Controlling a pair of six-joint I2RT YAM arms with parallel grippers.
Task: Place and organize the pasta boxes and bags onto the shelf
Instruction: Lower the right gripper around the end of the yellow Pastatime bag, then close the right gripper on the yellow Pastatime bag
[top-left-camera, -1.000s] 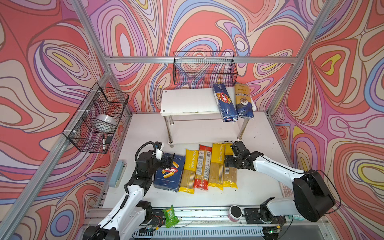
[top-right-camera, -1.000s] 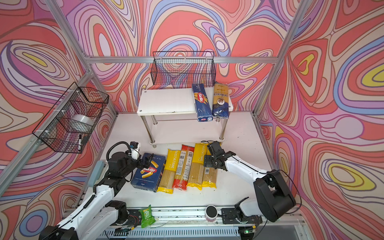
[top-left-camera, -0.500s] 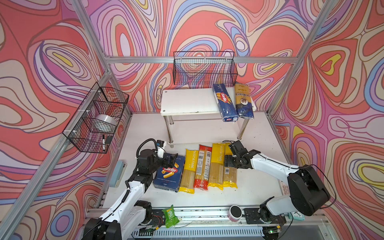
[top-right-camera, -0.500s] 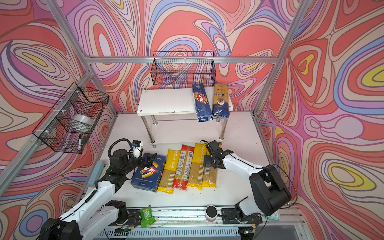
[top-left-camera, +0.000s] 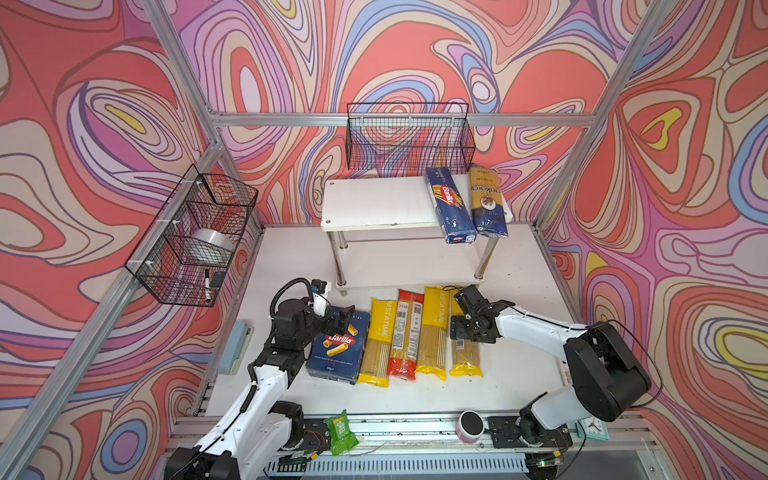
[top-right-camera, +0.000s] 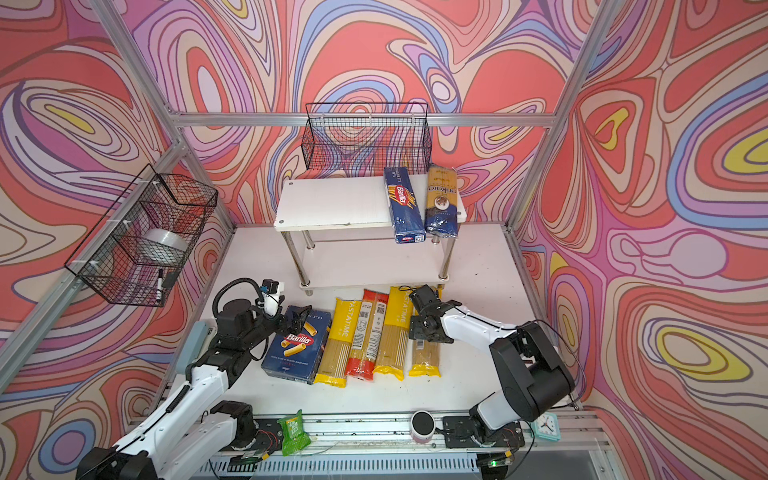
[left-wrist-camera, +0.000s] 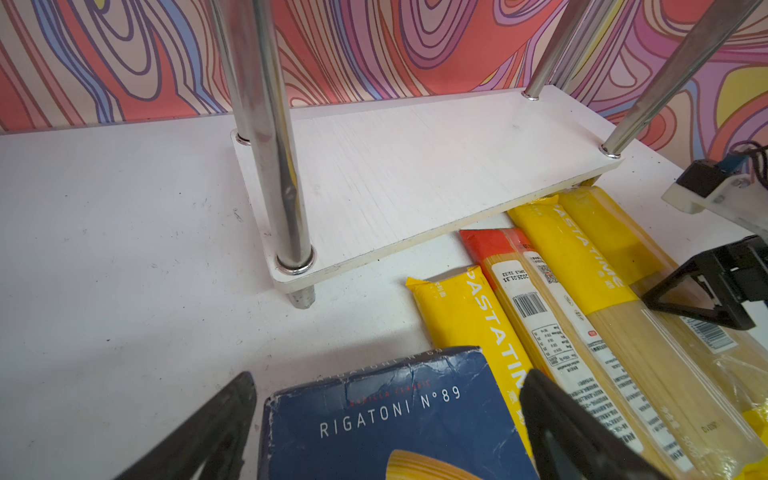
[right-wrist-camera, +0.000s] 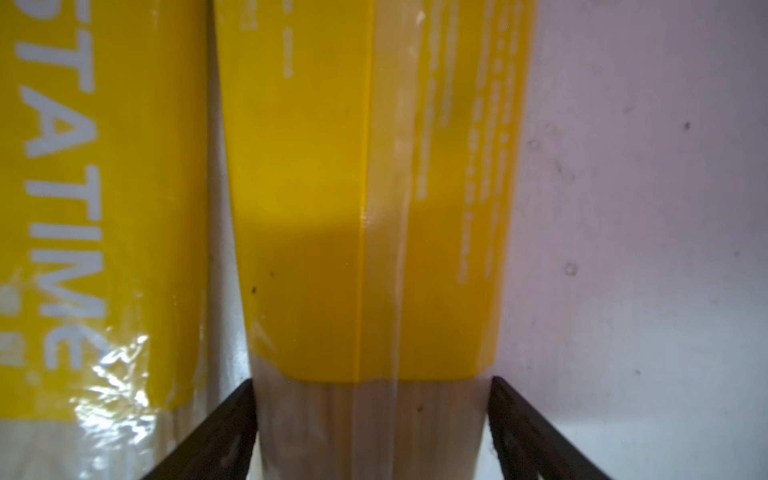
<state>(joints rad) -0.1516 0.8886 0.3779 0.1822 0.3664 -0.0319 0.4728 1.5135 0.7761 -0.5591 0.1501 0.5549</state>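
Labels: the rigatoni box (left-wrist-camera: 395, 428) read "RIGATONI N°89", w/ a "Barilla" logo on its face in both top views. The 1st yellow bag (top-left-camera: 378, 340) and 2nd yellow bag (top-left-camera: 434, 332) read "PASTATIME". The 3rd yellow bag (top-left-camera: 465, 361) showed only blurred small print. The red-ended bag (top-left-camera: 405, 336), between 1st and 2nd, carried a white barcode label.

All five lay flat in a row on the table (top-left-camera: 519, 299) at 6 o'clock of the shelf (top-left-camera: 374, 203) – box at the 9 o'clock end, 3rd yellow bag at the 3 o'clock end. On the shelf's top board, toward 3 o'clock, lay the spaghetti box (top-left-camera: 449, 203), marked "Barilla". Just beside it at 3 o'clock was the dark blue bag (top-left-camera: 487, 205), label too small to read.

The left gripper (top-left-camera: 338, 320) had its jaws wide apart at the rigatoni box's 12 o'clock end, one finger each side, gripping nothing. The right gripper (top-left-camera: 469, 334) sat low over the 3rd yellow bag, jaws spread abt as wide as the bag, fingers (right-wrist-camera: 224, 424) just beside each long edge – bag flat on the table.
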